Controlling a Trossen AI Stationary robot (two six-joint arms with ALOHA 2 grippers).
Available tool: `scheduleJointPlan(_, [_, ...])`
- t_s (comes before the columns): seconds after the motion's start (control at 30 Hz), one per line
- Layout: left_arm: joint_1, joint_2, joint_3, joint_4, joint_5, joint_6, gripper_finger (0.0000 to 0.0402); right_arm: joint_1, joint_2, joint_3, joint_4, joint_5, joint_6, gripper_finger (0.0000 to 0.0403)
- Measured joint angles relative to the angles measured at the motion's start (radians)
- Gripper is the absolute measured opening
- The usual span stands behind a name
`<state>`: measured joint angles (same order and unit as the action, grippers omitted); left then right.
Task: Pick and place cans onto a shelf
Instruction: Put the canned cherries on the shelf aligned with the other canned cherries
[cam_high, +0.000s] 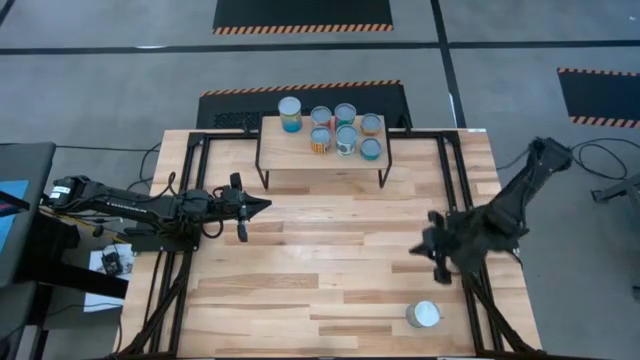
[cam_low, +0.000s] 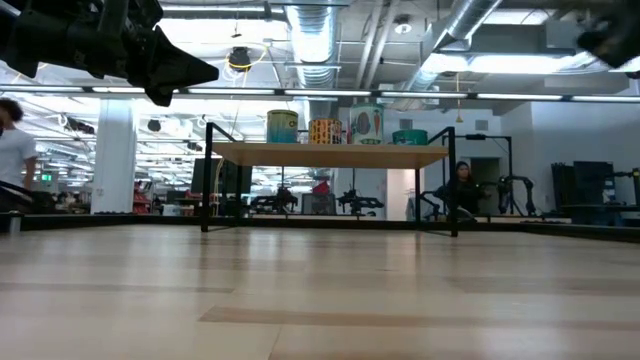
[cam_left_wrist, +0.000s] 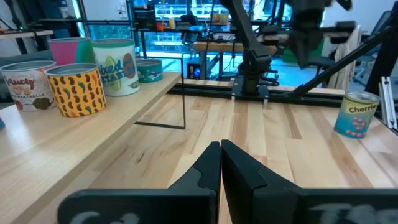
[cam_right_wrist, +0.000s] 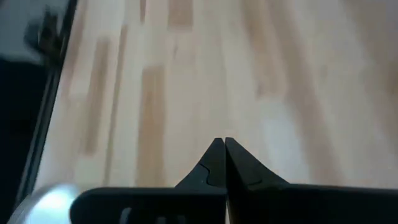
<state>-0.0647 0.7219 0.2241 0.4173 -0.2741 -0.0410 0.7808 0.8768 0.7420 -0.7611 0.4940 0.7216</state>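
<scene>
Our left gripper (cam_high: 268, 205) hangs over the wooden plank table (cam_high: 330, 260), fingers pressed together. Seven small round tins (cam_high: 345, 138) stand on the little wood-topped shelf (cam_high: 322, 158). Our right gripper (cam_high: 418, 250), fingers together, is near one silver-topped tin (cam_high: 423, 314).

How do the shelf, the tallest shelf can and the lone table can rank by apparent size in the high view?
1. Shelf, clearly largest.
2. Lone table can.
3. Tallest shelf can: nearly the same as the lone can, so that order is unsure.
</scene>
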Motion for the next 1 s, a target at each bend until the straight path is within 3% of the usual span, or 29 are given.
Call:
scheduleJointPlan(0.2, [0.000,0.000,0.000,0.000,0.000,0.000,0.0002,0.231,0.230,0.145,-0.181,-0.121,0.405,0.0017])
scheduleJointPlan(0.43, [0.000,0.000,0.000,0.000,0.001,-0.005,0.0002,0.345,0.400,0.205,-0.221,-0.217,0.663,0.0102])
scheduleJointPlan(0.7, [0.000,0.000,0.000,0.000,0.001,-0.006,0.0002,0.302,0.451,0.204,-0.230,-0.313,0.690,0.0187])
scheduleJointPlan(1.0, [0.000,0.000,0.000,0.000,0.000,-0.007,0.0002,0.236,0.414,0.205,-0.172,-0.313,0.692,0.0178])
